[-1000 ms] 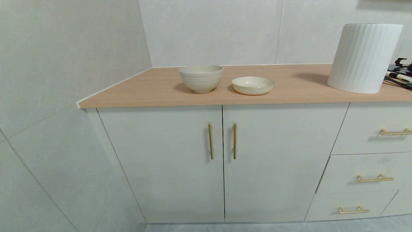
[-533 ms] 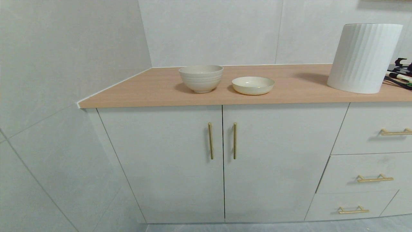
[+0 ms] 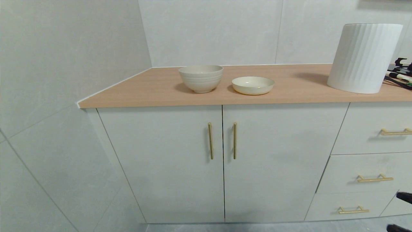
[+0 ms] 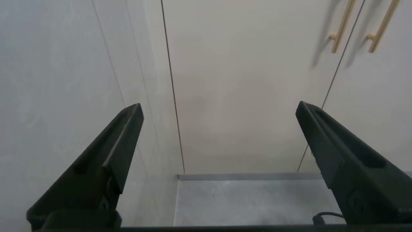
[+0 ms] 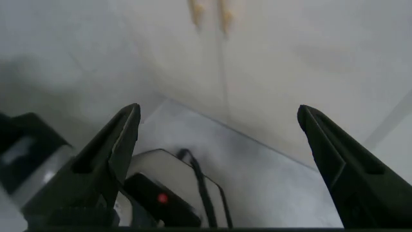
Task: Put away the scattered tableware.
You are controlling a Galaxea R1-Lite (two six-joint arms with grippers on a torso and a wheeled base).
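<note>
Well, the deep bowl (image 3: pixel 201 78) and the shallow dish (image 3: pixel 253 85) sat side by side, not touching, on the wooden surface (image 3: pixel 145 91) above the shut cupboard doors (image 3: pixel 167 161); a tall white ribbed container (image 3: pixel 365 58) stood well off to the right. I judged both pieces stiff and smooth, probably glazed and so slippery, and liable to chip if knocked, though I could not tell ceramic from plastic; neither looked heavy. For the bowl I reckoned the rim the best hold, one finger inside the wall and one outside, since the rounded body would likely slide out of a pinch across it; the dish has a low flared wall, so I would pinch its rim too, coming in steeply, and carry it level. My left gripper (image 4: pixel 219 167) hung low, facing the cupboard's left side, jaws spread wide with nothing between them; my right gripper (image 5: pixel 219 167) was likewise spread wide and empty, low over the floor before the doors; both were well apart from the tableware.
</note>
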